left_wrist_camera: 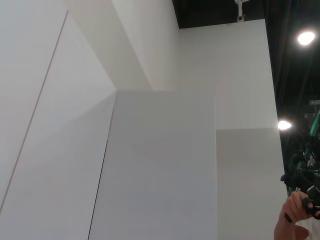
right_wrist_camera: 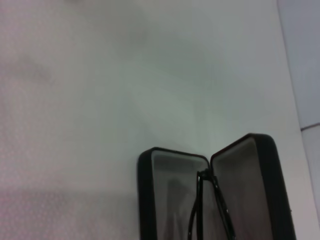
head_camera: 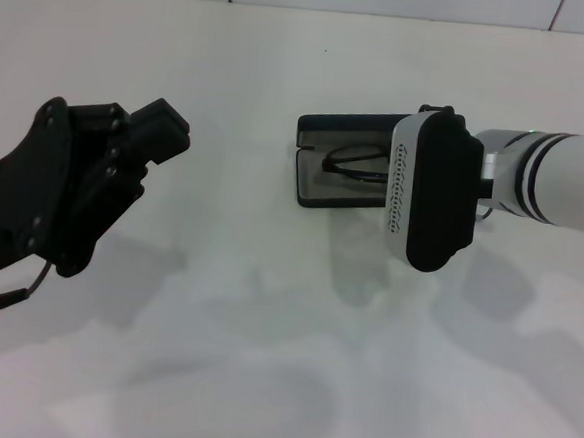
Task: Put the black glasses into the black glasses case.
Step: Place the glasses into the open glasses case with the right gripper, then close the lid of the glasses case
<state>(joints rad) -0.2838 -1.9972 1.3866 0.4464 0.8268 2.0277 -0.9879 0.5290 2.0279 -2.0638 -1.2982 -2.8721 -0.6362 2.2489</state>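
The black glasses case (head_camera: pixel 321 166) is seen lying open on the white table (head_camera: pixel 264 327), with the black glasses (head_camera: pixel 351 161) resting inside it. The right gripper (head_camera: pixel 429 189) is held just above the case's right end; the left gripper (head_camera: pixel 147 144) is raised well apart, across bare tabletop. The left gripper's jaws are shut, the right gripper's slightly open. The case's hinge is revealed by both the head view and the right wrist view.

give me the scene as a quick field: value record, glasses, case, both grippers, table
glasses: lying in the open case, partly hidden by the right arm
case: open on the table, lid raised, grey lining showing
right gripper: over the case's right part, fingers not visible
left gripper: raised at the left, well away from the case, holding nothing
table: white
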